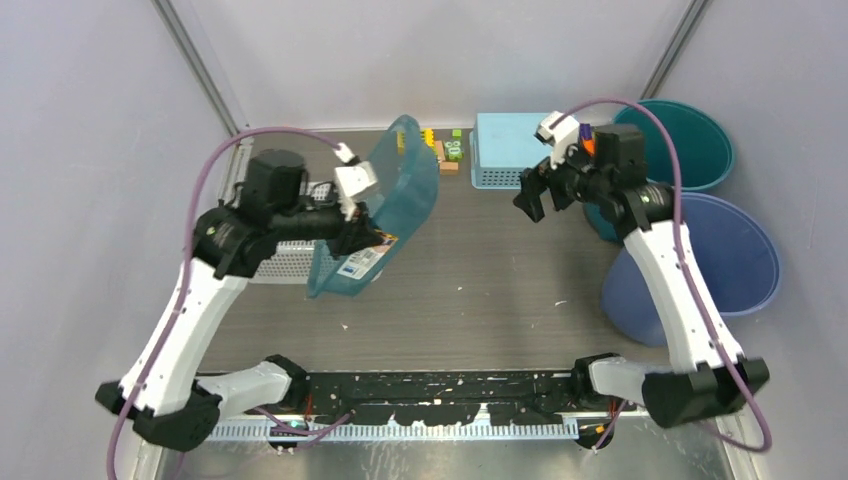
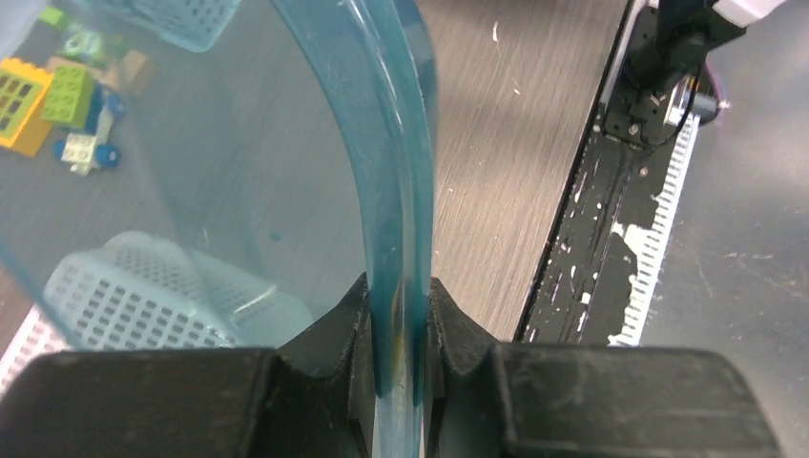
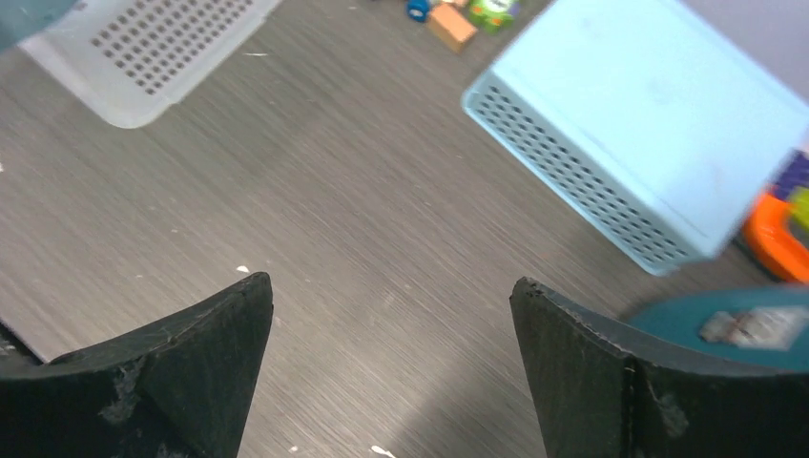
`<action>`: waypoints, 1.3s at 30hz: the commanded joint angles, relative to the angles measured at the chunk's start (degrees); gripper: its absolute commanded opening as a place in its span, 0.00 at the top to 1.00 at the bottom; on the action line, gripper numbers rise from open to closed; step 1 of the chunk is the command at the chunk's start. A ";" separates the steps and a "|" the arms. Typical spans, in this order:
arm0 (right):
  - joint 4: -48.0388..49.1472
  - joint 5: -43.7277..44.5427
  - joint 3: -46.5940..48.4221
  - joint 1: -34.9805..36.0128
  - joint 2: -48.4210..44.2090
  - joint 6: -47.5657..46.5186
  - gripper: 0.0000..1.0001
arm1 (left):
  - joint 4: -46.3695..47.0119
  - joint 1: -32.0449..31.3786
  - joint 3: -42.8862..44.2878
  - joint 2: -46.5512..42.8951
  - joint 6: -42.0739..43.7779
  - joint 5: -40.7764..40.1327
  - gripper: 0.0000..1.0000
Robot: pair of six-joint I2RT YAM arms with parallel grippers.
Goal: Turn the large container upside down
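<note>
Translucent blue plastic container (image 1: 402, 195), large and round-sided, stands at the left-centre of the dark brushed table (image 1: 480, 285), tipped well off upright. A printed label (image 1: 368, 258) shows on its lower part. Its low end lies against or over the edge of a white perforated plastic basket (image 1: 283, 262). Whether that end touches the table cannot be told.

The left gripper (image 1: 362, 236) holds the container by its rim. In the left wrist view the two black fingers (image 2: 355, 329) are closed on the thin blue wall (image 2: 396, 191), one on each face, with the rim edge running up between them. The white basket (image 2: 143, 296) and a group of coloured toy bricks (image 2: 57, 105) show through the wall.

The right gripper (image 1: 535, 195) hangs above the table at right-centre, well apart from the container. In the right wrist view its fingers (image 3: 181, 363) stand wide apart with only bare table between them; nothing is held.

A pale blue perforated basket (image 1: 510, 148) sits upturned at the far edge, just beside the toy bricks (image 1: 441, 150). A round teal bin (image 1: 690, 140) and a round blue bin (image 1: 745, 262) stand at the right side, the teal one farther back. The right wrist view shows the pale blue basket (image 3: 649, 124), the white basket's corner (image 3: 162, 48) and part of the teal bin rim (image 3: 725, 324).
</note>
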 commanded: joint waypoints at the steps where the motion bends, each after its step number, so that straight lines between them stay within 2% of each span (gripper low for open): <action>1: 1.27 7.11 -3.89 -2.34 -9.19 -2.39 0.00 | 5.98 -6.83 3.27 4.88 2.60 -4.05 1.00; 6: 8.25 15.81 -9.86 -4.49 -19.61 -4.04 0.00 | 5.51 -17.77 5.77 12.29 5.37 -10.94 1.00; 12: 17.31 24.30 -14.38 -9.15 -22.21 -1.44 0.00 | 6.18 -29.33 7.81 19.59 7.99 -20.25 1.00; 15: 20.23 23.04 -16.63 -11.87 -22.58 0.97 0.00 | 9.13 -33.91 5.83 22.10 8.96 -26.54 1.00; 21: 22.47 21.69 -19.69 -12.63 -23.86 2.50 0.00 | 15.66 -40.16 0.16 26.44 9.62 -35.41 1.00; 28: 23.05 20.56 -21.27 -12.82 -24.16 2.75 0.00 | 20.79 -48.61 0.34 33.64 12.44 -52.30 1.00; 39: 23.35 18.73 -22.58 -12.81 -25.31 3.29 0.00 | 21.99 -54.61 -0.12 42.34 12.94 -57.88 0.98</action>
